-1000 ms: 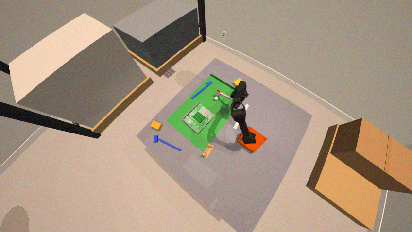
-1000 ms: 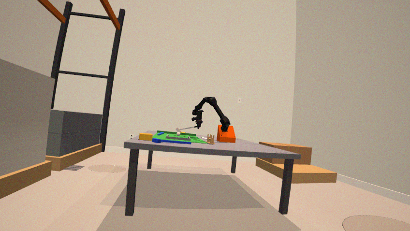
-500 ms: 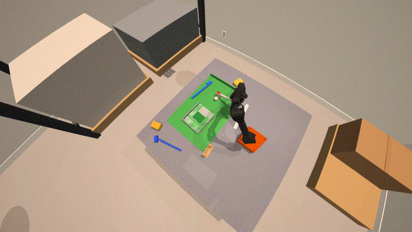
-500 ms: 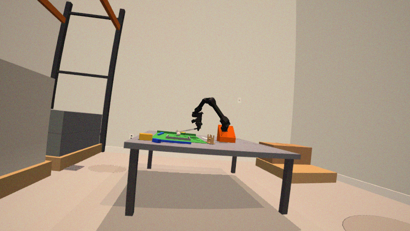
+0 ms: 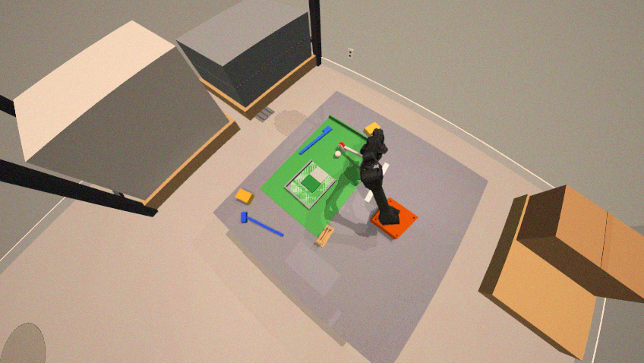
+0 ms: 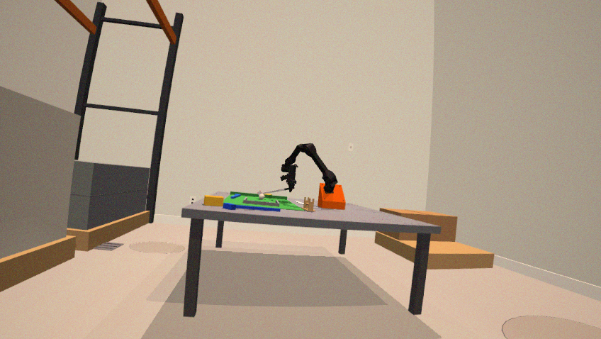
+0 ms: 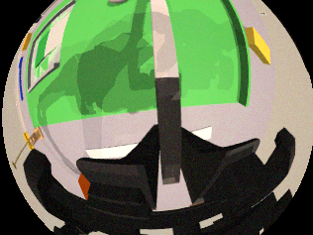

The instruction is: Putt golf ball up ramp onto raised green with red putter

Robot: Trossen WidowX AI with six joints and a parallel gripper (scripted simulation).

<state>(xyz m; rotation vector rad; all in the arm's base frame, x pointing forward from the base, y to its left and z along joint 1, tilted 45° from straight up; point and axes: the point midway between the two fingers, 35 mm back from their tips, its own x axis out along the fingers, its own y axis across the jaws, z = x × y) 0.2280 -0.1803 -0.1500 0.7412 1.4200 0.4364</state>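
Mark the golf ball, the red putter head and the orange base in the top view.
golf ball (image 5: 337, 154): top view, middle of the ball
red putter head (image 5: 342, 145): top view, its red top
orange base (image 5: 409, 218): top view, free corner

Two blue mallet-shaped pieces (image 5: 266, 226) (image 6: 256, 207), yellow blocks (image 5: 244, 196) (image 6: 213, 201), small wooden rack (image 5: 319, 244) (image 6: 309, 210), wall outlet (image 5: 350, 53) (image 6: 192, 200), stacked tan boxes (image 5: 543, 279) (image 6: 454, 248).

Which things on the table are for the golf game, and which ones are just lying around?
For the putting job:
- red-headed putter, held in the gripper
- white ball
- framed raised green

Just lying about, it seems:
- two blue mallet-shaped sticks
- two yellow blocks
- little wooden rack
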